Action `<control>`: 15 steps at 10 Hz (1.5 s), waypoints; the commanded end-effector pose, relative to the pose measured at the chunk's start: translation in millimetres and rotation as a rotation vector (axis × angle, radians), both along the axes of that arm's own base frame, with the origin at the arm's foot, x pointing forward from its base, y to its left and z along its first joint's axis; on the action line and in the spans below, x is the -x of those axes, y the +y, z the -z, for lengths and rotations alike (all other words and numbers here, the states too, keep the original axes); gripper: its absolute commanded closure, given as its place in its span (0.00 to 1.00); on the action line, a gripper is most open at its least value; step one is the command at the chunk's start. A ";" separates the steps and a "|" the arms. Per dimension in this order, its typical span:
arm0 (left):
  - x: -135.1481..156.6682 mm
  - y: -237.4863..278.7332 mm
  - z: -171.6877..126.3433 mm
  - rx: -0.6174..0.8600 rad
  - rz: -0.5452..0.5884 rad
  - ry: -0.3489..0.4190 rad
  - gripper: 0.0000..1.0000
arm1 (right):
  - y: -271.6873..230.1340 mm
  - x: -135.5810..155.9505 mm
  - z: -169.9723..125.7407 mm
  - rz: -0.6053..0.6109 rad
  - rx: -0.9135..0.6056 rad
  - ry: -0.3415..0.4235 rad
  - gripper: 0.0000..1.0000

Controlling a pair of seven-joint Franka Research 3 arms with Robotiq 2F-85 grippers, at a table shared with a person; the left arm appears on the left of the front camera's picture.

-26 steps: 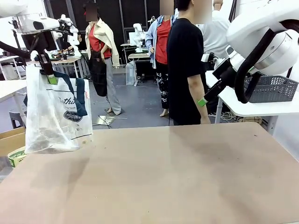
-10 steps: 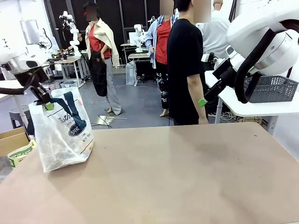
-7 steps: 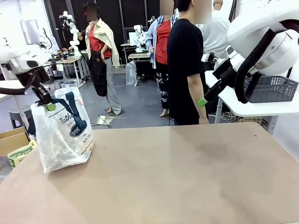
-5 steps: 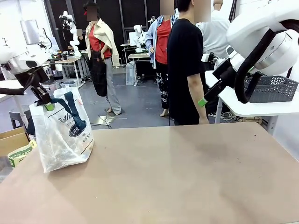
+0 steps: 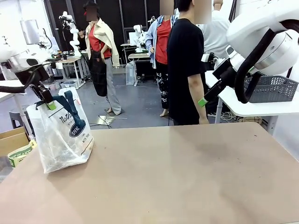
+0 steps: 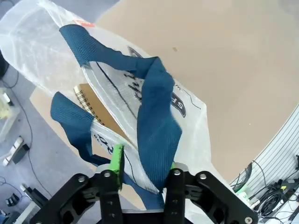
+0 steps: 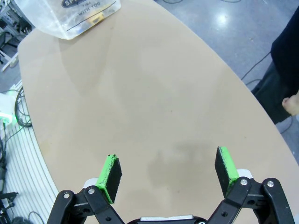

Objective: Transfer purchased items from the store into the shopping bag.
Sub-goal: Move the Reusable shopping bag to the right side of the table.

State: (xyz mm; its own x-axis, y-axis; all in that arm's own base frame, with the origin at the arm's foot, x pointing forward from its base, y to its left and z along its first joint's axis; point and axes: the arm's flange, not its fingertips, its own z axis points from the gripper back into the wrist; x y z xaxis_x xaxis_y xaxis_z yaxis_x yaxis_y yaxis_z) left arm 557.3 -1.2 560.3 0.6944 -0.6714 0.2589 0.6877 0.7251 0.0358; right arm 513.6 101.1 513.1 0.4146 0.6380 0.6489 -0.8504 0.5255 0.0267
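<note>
The bag (image 5: 60, 133) stands on the desk (image 5: 177, 177) at its left edge, bottom resting on the top, so its weight is carried from below rather than by the straps. The left pincer (image 5: 48, 102) sits right at the bag's top with a navy strap (image 6: 156, 126) running between its jaws. In the left wrist view the green pads (image 6: 117, 157) stand apart around the strap and not pinched on it, which reads as a letting-go; whether any hold remains I cannot tell. The right pincer (image 7: 168, 175) is released and empty, raised above bare desk on the right, likely parked out of the way. The front view gives the bag's upright stance and the person (image 5: 187, 65) beyond the far edge. The left wrist view looks down into the bag's mouth and shows a brown spiral-bound notebook already inside. The right wrist view shows the bag's base at the desk's far rim.
</note>
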 end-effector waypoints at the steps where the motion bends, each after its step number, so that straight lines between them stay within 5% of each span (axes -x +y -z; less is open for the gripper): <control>1: 1.2 -5.7 -10.2 0.020 -0.033 0.005 0.00 | 0.3 -1.3 -2.9 0.002 0.005 0.016 0.00; 15: -0.4 -25.9 -30.9 -0.050 -0.017 0.031 0.00 | 0.3 -1.3 -2.9 0.002 0.005 0.016 0.00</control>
State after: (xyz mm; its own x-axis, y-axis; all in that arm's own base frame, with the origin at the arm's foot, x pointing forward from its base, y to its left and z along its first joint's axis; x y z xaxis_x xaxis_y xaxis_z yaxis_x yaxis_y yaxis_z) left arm 556.3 -23.4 587.7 0.7071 -0.6669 0.2348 0.6768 0.7346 0.0481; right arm 513.6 101.1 513.1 0.4146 0.6380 0.6489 -0.8504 0.5255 0.0267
